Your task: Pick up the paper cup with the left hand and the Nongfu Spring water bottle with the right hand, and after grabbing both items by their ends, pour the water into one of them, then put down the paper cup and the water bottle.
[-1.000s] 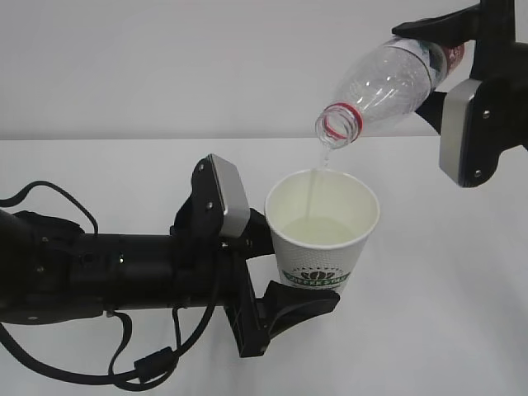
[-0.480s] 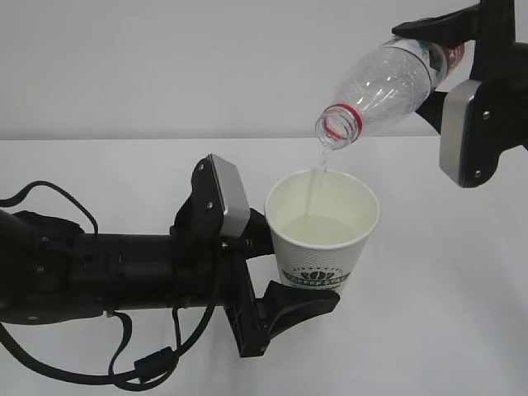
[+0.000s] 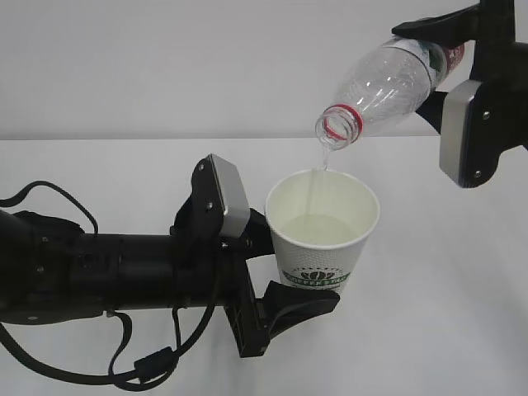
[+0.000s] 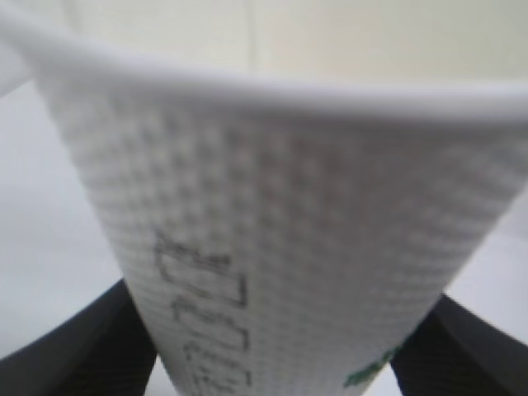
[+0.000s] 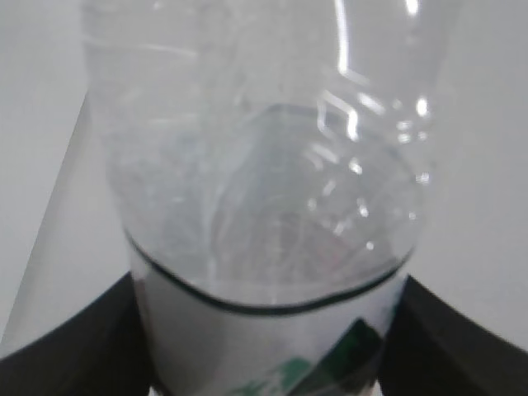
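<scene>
**Pouring over a bare white counter**

White counter [image 3: 429, 330], plain pale wall behind. At lower centre the left hand [image 3: 285, 276] grips the paper cup [image 3: 322, 235]; upper right, the right hand [image 3: 462, 74] grips the tilted Nongfu Spring water bottle [image 3: 384, 87], water [image 3: 313, 194] streaming down. Nothing has shifted since earlier.

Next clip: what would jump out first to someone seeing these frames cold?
A thin stream of water falls from the mouth of the tilted, capless Nongfu Spring water bottle at upper right, which the right hand grips at its base end. It lands in the paper cup at centre, already partly filled and held low on its sides by the left hand, whose black arm stretches in from the left.
</scene>
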`<action>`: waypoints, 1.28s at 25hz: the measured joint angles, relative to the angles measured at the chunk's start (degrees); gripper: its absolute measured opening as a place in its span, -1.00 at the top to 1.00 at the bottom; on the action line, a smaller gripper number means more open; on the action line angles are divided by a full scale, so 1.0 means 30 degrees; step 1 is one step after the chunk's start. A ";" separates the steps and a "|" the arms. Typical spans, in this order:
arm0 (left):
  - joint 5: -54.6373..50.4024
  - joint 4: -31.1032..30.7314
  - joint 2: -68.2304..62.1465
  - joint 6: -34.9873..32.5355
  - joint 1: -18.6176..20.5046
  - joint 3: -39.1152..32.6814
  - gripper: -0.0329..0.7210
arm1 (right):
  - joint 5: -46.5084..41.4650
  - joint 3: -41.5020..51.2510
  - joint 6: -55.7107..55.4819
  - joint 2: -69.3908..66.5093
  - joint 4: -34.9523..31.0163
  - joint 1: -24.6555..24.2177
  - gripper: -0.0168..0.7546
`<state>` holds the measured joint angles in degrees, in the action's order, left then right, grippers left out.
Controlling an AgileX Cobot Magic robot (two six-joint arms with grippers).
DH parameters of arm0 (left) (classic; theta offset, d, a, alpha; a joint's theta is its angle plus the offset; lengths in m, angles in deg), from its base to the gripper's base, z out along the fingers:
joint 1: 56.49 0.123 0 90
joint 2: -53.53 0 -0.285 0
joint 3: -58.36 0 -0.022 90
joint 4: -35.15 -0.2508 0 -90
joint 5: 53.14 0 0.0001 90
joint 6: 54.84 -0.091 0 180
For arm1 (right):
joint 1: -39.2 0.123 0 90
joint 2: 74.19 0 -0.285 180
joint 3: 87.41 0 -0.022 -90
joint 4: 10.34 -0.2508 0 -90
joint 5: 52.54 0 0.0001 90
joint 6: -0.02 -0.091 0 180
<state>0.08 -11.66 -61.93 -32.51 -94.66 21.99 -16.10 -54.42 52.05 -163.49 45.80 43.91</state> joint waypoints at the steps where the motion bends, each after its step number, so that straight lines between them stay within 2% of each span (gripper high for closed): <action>1: 0.0000 0.0000 0.0000 0.0000 0.0000 0.0000 -0.65 | 0.0000 0.0000 -0.0004 0.0000 0.0000 0.0000 -0.41; 32: 0.0059 0.0000 0.0000 0.0000 0.0000 0.0000 -0.65 | 0.0000 0.0000 0.0175 0.0000 0.0000 0.0000 -0.41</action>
<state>0.26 -11.66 -61.93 -32.51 -94.66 21.99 -16.10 -54.42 52.57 -163.49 45.80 43.91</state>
